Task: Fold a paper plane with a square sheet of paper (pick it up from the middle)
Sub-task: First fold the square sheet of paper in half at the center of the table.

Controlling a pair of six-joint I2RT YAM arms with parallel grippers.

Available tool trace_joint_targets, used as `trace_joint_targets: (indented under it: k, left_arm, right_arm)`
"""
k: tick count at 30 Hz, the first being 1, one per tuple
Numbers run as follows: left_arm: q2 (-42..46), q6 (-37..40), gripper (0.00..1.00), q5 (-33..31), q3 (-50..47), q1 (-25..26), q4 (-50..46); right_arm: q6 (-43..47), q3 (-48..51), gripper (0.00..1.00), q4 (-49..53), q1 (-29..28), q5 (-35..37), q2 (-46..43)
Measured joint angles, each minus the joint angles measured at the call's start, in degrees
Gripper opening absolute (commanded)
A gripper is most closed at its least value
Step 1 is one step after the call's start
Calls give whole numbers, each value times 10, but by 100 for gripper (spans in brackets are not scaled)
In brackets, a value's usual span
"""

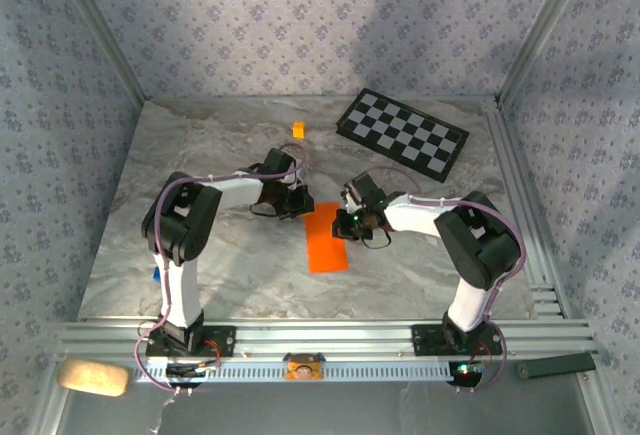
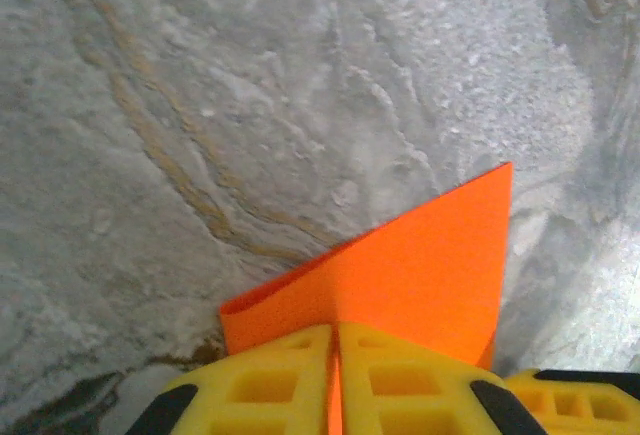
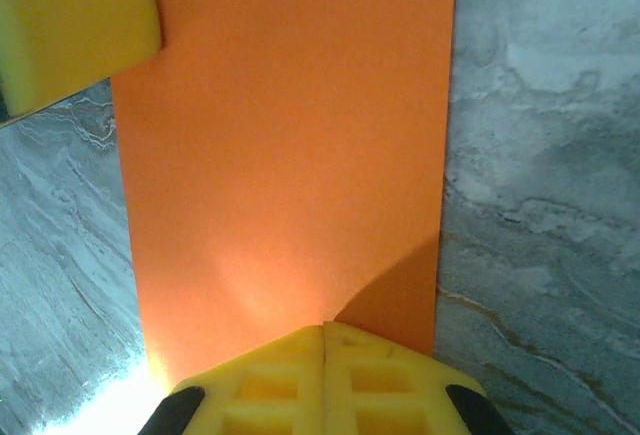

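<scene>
We see the grey marbled surface [image 1: 200, 255] taking up most of the top view, with the left arm [image 1: 180, 225] at lower left and the right arm [image 1: 480, 245] at lower right, both bent in towards the middle. A black-and-white checkered board [image 1: 402, 143] lies at the upper right of the surface, well apart from the arms.

At the centre of the top view lies the orange sheet of paper [image 1: 326, 240], a long narrow rectangle running up and down the frame and leaning slightly. The left fingers [image 1: 290, 202] sit at its upper left end, and the right fingers [image 1: 350, 217] at its upper right edge.

In the left wrist view the left fingers [image 2: 336, 335] are slightly open around the paper [image 2: 420, 275]. A thin orange edge runs up between them, and the paper rises from the bottom centre to a corner at the right.

In the right wrist view the right fingers [image 3: 323, 333] are pressed together at the bottom centre, on top of the flat paper [image 3: 290, 135]. We cannot tell whether they pinch it.

A tiny orange-yellow cube [image 1: 298, 129] rests at the upper centre of the top view, apart from the paper.
</scene>
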State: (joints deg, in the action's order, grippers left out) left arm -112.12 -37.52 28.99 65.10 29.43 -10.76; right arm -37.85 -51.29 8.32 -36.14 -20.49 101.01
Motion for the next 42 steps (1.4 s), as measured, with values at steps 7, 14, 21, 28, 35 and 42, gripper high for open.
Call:
trace_joint_targets:
  k: [7, 14, 21, 28, 35, 42]
  left_arm:
    - [0, -2, 10, -3, 0, -3, 0]
    - [-3, -9, 10, -8, 8, -10, -2]
    - [-7, -12, 10, -40, 20, -27, -2]
    - [-12, -13, 9, -43, 30, -28, -14]
    - [-11, 5, 10, -107, 56, -19, -48]
    - [30, 14, 12, -144, 59, -17, -66]
  right_arm:
    - [0, 0, 0, 0, 0, 0, 0]
    - [0, 0, 0, 0, 0, 0, 0]
    - [0, 0, 0, 0, 0, 1, 0]
    - [0, 1, 0, 0, 0, 2, -1]
    - [0, 1, 0, 0, 0, 2, -1]
    - [0, 1, 0, 0, 0, 2, -2]
